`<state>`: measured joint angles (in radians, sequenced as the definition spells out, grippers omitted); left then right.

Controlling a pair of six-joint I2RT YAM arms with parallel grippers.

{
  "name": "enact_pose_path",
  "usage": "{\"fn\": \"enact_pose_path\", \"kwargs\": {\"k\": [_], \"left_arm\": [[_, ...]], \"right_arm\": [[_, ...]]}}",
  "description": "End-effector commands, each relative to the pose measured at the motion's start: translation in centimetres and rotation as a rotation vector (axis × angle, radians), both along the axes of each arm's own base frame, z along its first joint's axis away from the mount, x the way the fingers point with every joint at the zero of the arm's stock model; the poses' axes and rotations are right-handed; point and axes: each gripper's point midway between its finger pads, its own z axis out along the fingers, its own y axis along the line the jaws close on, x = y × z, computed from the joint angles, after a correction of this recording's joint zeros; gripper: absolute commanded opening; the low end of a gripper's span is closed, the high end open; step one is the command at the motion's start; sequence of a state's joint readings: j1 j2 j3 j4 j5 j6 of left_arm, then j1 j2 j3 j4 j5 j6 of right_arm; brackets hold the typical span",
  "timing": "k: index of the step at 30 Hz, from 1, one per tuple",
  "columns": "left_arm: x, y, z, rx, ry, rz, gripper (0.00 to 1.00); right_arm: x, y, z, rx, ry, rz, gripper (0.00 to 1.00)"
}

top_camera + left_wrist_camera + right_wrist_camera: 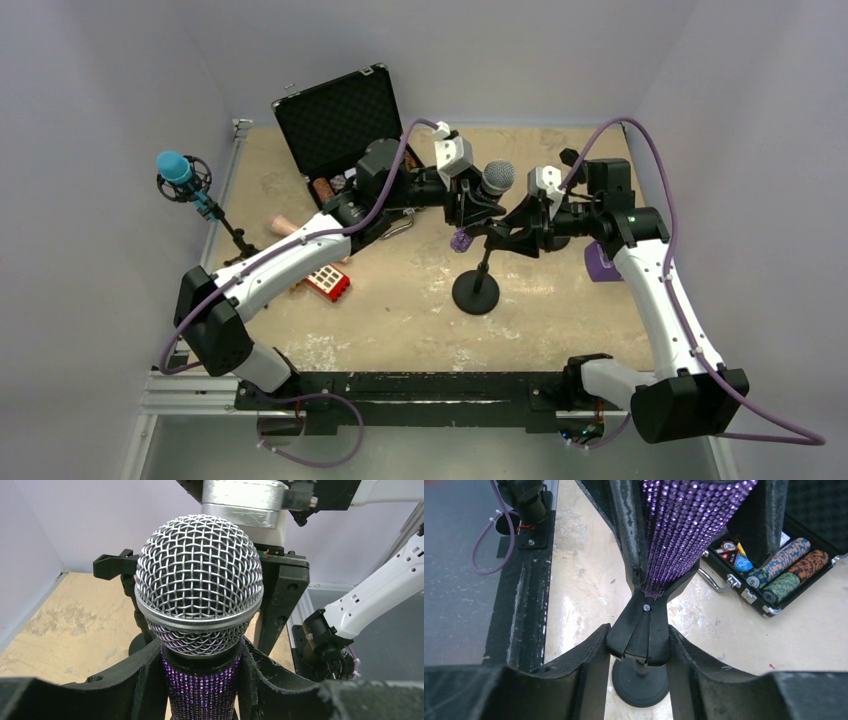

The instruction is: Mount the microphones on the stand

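Left pincer (200, 685) fills the bottom of my left wrist cam, clamped on the glittery body of the purple mic (199, 580) just under its silver mesh head.

Big to small from there:
- Bench (560, 300): sandy & scuffed.
- Open black case (335, 115): far-left of the centre stand (476, 292).
- Centre stand: round base on the bench, w/ its clip (640, 625) pinched in the right pincer (640, 647). That pincer is narrow, both fingers on the clip's sides.

Key relation: the purple mic sits right above the clip. Its long axis is near upright w/ a slight lean, head up, tail down at the clip's mouth. Can't tell if it's fully seated. My read: left arm owns the mic & right arm steadies the clip, so the next push goes down along the mic's axis.

- Blue mic (174, 167): sits in the mount of a side stand (232, 232), well left of the centre stand.
- Peach-pink mic (283, 225): lies flat on the bench left of the centre stand, partly under the left arm, so nearer that arm.
- Red block (327, 283): near-left of the centre stand.
- Poker chips (781, 567): in the case, printing too small to read. No other writing legible.
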<state>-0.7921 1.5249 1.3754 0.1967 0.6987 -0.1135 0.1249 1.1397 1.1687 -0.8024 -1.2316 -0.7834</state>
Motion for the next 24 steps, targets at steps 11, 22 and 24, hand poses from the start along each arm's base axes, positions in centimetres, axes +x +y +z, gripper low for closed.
{"fn": "enact_pose_path", "kwargs": {"k": [11, 22, 24], "left_arm": [[-0.9, -0.2, 0.8, -0.102, -0.039, -0.018, 0.00], [-1.4, -0.6, 0.0, -0.156, -0.001, -0.059, 0.00], [-1.5, -0.8, 0.1, -0.168, 0.012, -0.070, 0.00]], "right_arm": [[-0.2, 0.5, 1.3, 0.047, 0.017, -0.007, 0.00], [0.6, 0.6, 1.0, 0.044, 0.062, -0.011, 0.02], [0.6, 0.6, 1.1, 0.044, 0.071, -0.009, 0.05]]}}
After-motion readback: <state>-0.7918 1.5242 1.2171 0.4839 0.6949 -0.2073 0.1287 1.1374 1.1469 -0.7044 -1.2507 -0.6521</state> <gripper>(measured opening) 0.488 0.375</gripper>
